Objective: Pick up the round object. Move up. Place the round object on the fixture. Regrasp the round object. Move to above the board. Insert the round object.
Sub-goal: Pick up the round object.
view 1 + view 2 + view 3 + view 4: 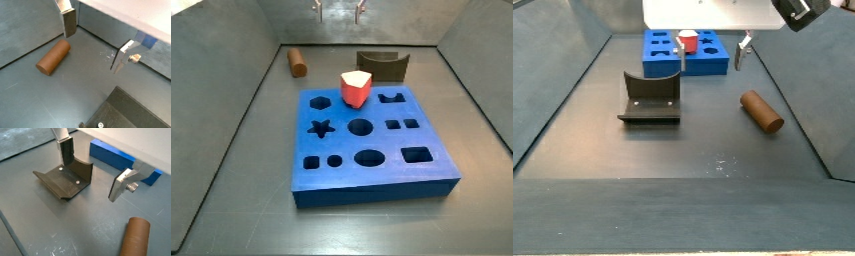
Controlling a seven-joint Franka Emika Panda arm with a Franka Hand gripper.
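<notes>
**Inspector:** Nearest the wrist cameras is the gripper (93, 47). Its two silver fingers stand wide apart with bare grey floor between them; nothing is held. In a side view it hangs above the floor between the board and the peg (712, 55).

**Clerk:** And the round object?

**Inspector:** The round object (53, 57) lies on its side on the floor, untouched, just beside one finger (69, 24) but outside the gap. In a side view it rests near a side wall (760, 111), well apart from the fixture (649, 98). Both side views agree; see also (297, 62).

**Clerk:** Condition of the fixture?

**Inspector:** Standing on the floor, with nothing on it. A wrist view shows its base plate and curved upright bare (65, 178), with one finger close to its upright.

**Clerk:** The board?

**Inspector:** The board (372, 175) lies flat, its cut-outs open save one, where a red-and-white block (356, 88) stands upright. No peg is in any round hole.

**Clerk:** Progress, then?

**Inspector:** In my judgement, none of the listed steps is complete. The pick-up is the step in hand and has not closed. Lift, placement on the fixture, regrasp, travel over the board and insertion all remain.
</notes>
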